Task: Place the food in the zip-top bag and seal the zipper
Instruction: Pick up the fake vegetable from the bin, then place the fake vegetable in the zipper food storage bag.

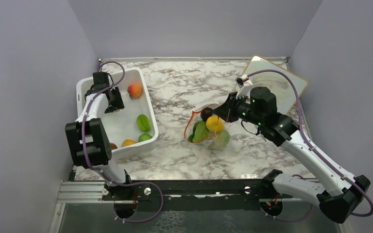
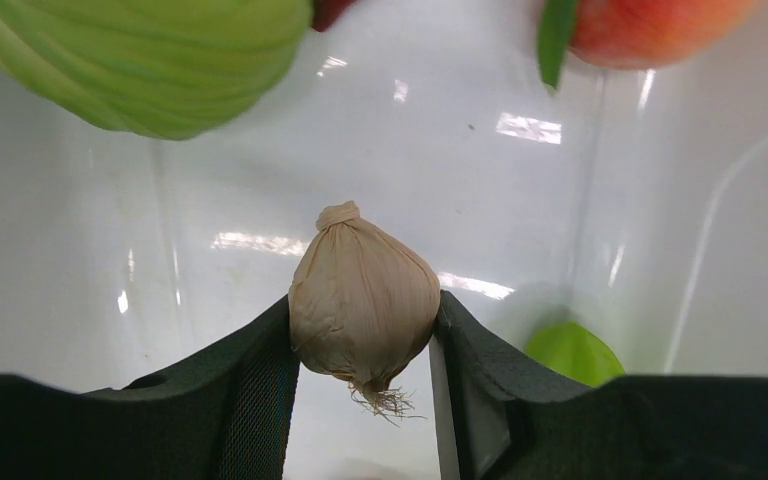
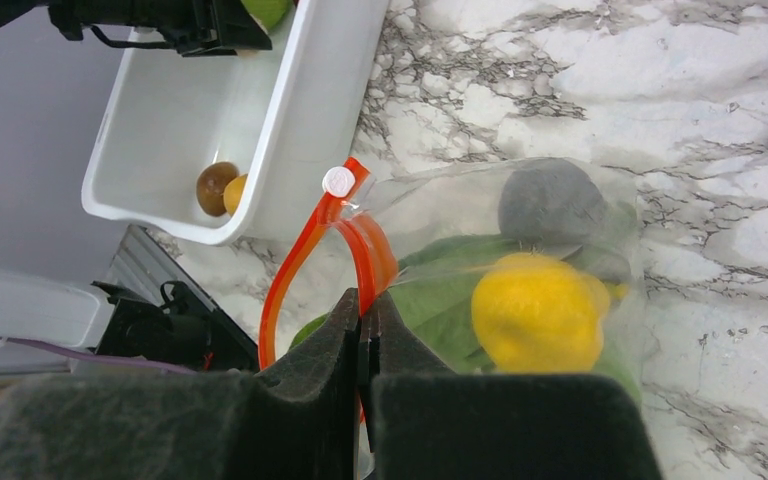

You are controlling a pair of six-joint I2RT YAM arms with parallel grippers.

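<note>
My left gripper (image 2: 364, 330) is shut on a beige garlic bulb (image 2: 364, 298) inside the white tub (image 1: 145, 92), near its middle. A peach (image 1: 135, 90), green pieces (image 1: 143, 123) and an orange piece (image 1: 128, 142) lie in the tub. The clear zip-top bag (image 1: 209, 130) lies mid-table with its mouth held open toward the tub; it holds a yellow lemon (image 3: 538, 312), a dark round fruit (image 3: 550, 202) and green leaves (image 3: 440, 300). My right gripper (image 3: 367, 312) is shut on the bag's red-orange zipper (image 3: 305, 250) and holds that edge up.
A tan board (image 1: 278, 83) lies at the far right corner behind the right arm. In the right wrist view a brown fruit (image 3: 214, 186) sits in the tub's near corner. Grey walls close in left, right and back. A metal rail (image 1: 184, 187) runs along the near edge.
</note>
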